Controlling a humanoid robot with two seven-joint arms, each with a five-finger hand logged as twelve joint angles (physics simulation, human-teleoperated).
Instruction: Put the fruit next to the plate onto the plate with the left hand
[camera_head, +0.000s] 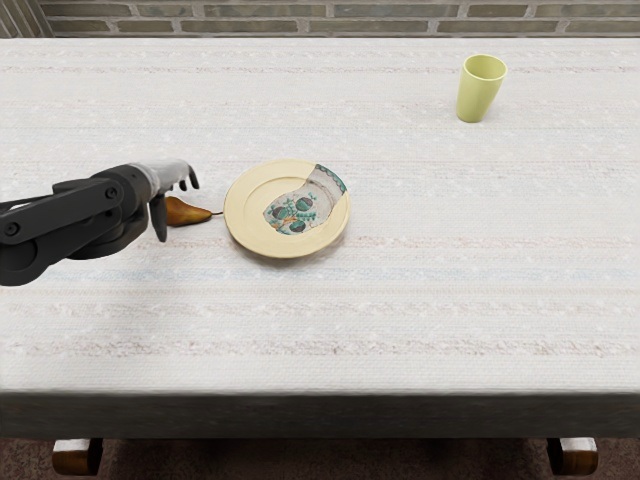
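A brown pear (186, 212) lies on the table just left of a cream plate (252, 205) with a teal and orange pattern on its right half. My left hand (170, 195) comes in from the left and hovers right over the pear's left end. Its fingers (189, 181) are spread and its thumb points down beside the fruit, not closed on it. Part of the pear is hidden behind the hand. The right arm is out of view.
A yellow-green cup (480, 87) stands upright at the far right of the table. A brick wall runs along the back edge. The table's front edge (320, 400) is near the bottom of the view.
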